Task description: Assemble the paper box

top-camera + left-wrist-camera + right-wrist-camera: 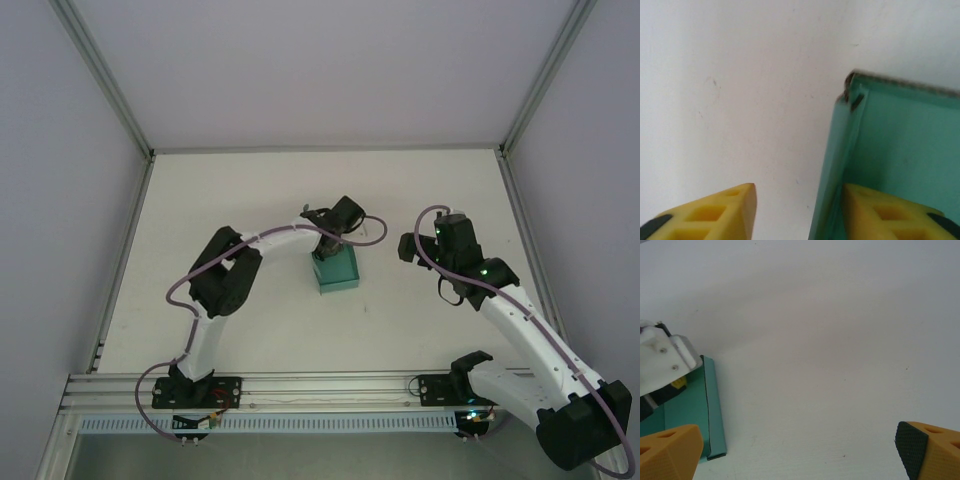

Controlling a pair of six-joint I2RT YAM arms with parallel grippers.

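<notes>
The teal paper box [336, 271] stands as a small open box in the middle of the table. My left gripper [328, 244] reaches down at its far left corner. In the left wrist view that gripper [799, 195] is open and straddles one box wall [837, 165]: one yellow finger [715, 215] is outside over the table, the other finger [890, 212] is inside against the wall. My right gripper [408, 248] hovers to the right of the box, open [800, 447] with only bare table between its fingers. The box edge [712, 405] shows at that view's left.
The white table [420, 190] lies inside a frame with grey walls and aluminium posts [100, 70]. An aluminium rail [330, 385] carries both arm bases at the near edge. The left arm's wrist [660, 365] shows beside the box in the right wrist view.
</notes>
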